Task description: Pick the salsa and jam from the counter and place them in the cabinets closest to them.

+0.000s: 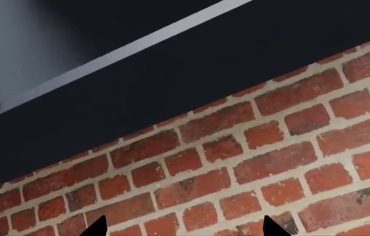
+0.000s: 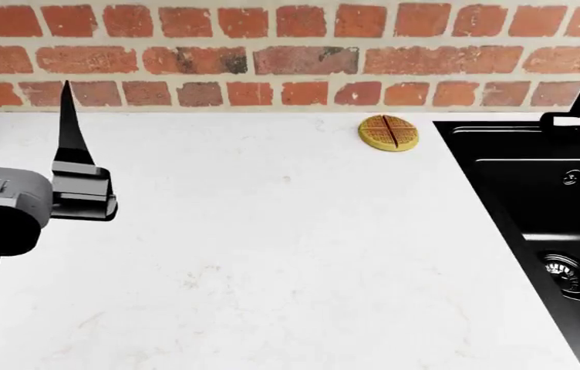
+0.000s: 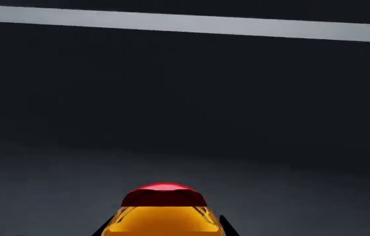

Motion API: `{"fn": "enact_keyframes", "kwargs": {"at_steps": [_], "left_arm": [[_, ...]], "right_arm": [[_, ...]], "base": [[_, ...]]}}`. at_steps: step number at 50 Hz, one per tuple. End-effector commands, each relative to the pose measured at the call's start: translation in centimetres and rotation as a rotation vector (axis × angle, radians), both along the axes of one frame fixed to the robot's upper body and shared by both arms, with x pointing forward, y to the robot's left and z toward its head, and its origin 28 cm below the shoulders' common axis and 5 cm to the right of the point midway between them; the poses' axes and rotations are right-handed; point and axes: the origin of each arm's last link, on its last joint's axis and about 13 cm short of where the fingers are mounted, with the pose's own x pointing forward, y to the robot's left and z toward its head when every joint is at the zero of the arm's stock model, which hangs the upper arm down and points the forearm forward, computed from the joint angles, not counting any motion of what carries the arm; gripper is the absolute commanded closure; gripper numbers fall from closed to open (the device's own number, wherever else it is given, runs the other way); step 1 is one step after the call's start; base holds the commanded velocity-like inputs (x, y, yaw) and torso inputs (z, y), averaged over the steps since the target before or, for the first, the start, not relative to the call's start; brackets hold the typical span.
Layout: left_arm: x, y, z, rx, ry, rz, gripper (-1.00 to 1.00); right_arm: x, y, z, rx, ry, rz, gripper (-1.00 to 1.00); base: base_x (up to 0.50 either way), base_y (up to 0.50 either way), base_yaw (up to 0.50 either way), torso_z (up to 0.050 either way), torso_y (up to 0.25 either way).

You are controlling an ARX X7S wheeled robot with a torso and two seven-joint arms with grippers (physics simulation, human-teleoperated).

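My right gripper [image 3: 165, 231]: closed around a jar [image 3: 164, 214] with amber contents and a red lid, seen only in its own wrist view; whether this is the jam or the salsa I cannot tell. Around the jar: a dark cabinet interior [image 3: 185, 108] with a pale strip [image 3: 185, 23] beyond it, so I judge the step in hand to be placing this jar in the cabinet. Next move calls for lowering it to the cabinet floor, upright, then releasing and backing out. My left gripper [image 1: 181, 227]: only two fingertips show, set apart and holding nothing, pointing at the brick wall [image 1: 270, 157] beneath a dark cabinet underside [image 1: 171, 88]. Counter [image 2: 269, 254] in the head view: one waffle [image 2: 389, 132] just beside the black sink [image 2: 537, 216]; no second jar visible there.
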Motion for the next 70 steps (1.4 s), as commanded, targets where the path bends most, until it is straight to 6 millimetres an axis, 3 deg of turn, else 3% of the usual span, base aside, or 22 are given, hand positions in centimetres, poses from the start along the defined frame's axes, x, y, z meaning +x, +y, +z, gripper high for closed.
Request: {"fn": "enact_keyframes", "kwargs": {"at_steps": [1,32,50,51,70], "left_arm": [[0.0,0.1,-0.2,-0.001,0.003,0.0,-1.0],[-0.5,0.3,-0.4,-0.001,0.008,0.011,-1.0],[-0.4,0.3,-0.7,0.003,0.013,0.018,-1.0],[-0.4,0.3,-0.7,0.003,0.013,0.019,-1.0],[-0.3,0.3,-0.7,0.009,0.014,0.021,-1.0]], "right_arm": [[2.7,-0.1,-1.7,-0.003,0.1,-0.037,1.0],[6.3,-0.7,-6.1,0.051,0.274,-0.142,1.0],[6.8,-0.5,-7.1,0.016,0.338,-0.125,1.0],[6.8,-0.5,-7.1,0.014,0.336,-0.123,-1.0],[7.5,0.0,-8.1,-0.003,0.337,-0.094,-1.0]], "base": [[0.0,0.0,0.0,0.0,0.0],[0.0,0.0,0.0,0.0,0.001],[0.0,0.0,0.0,0.0,0.0],[0.0,0.0,0.0,0.0,0.0],[0.0,0.0,0.0,0.0,0.0]]}}
